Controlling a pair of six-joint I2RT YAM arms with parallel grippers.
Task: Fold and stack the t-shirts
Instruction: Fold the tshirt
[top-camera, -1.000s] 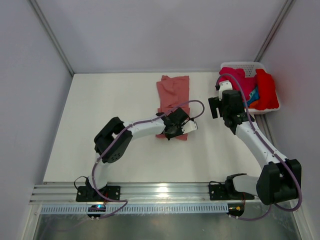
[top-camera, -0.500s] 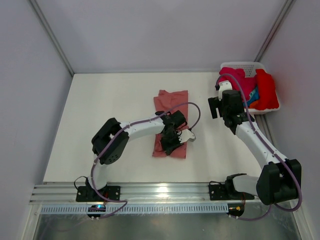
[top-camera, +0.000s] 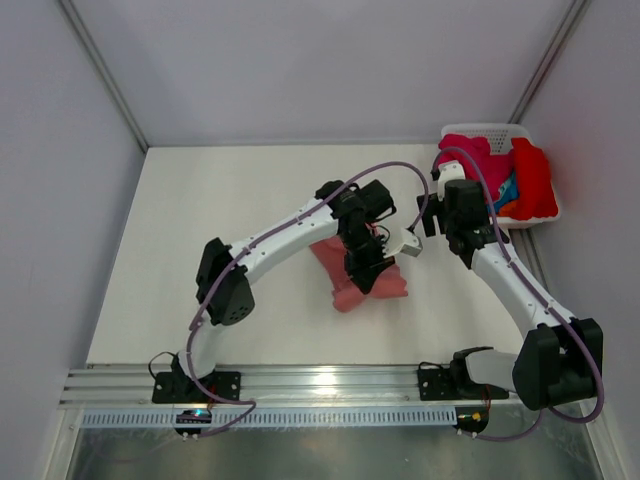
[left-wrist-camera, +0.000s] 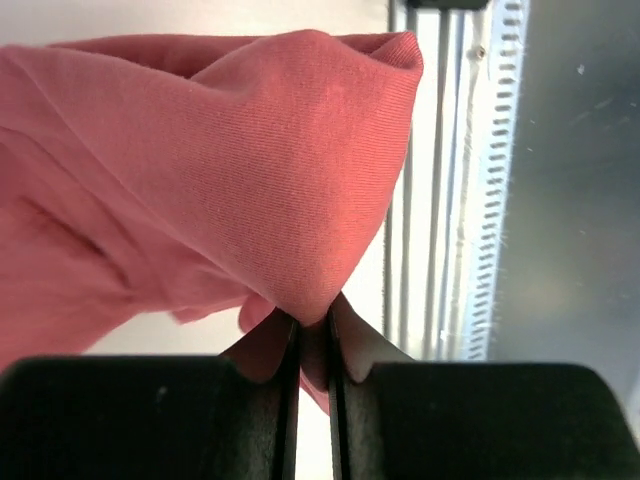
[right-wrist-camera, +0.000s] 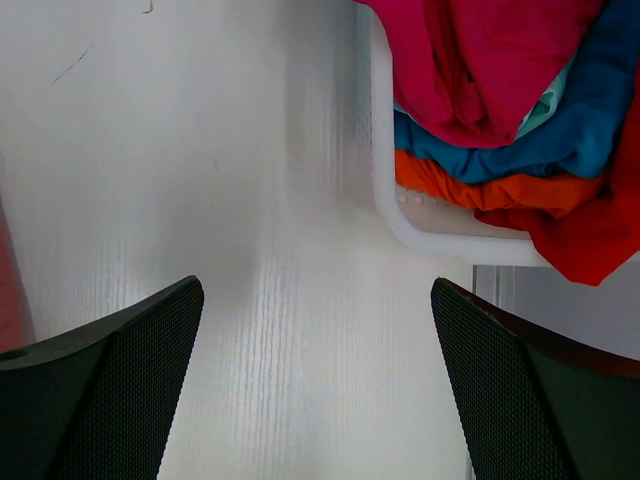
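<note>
**A:** From above, where's the salmon t-shirt (top-camera: 345, 293)?

**B:** Bunched near the middle of the counter (top-camera: 200, 250), under the left hand (top-camera: 366, 272). The pinch itself is hidden from there.

**A:** The left wrist view shows it: clamped shut on a fold of the cloth.

**B:** The right hand (right-wrist-camera: 315, 385) gapes wide and holds nothing. Its own camera shows the basket (right-wrist-camera: 383, 190) just beside it, piled with magenta, blue, orange and red t-shirts (right-wrist-camera: 480, 60).
</note>
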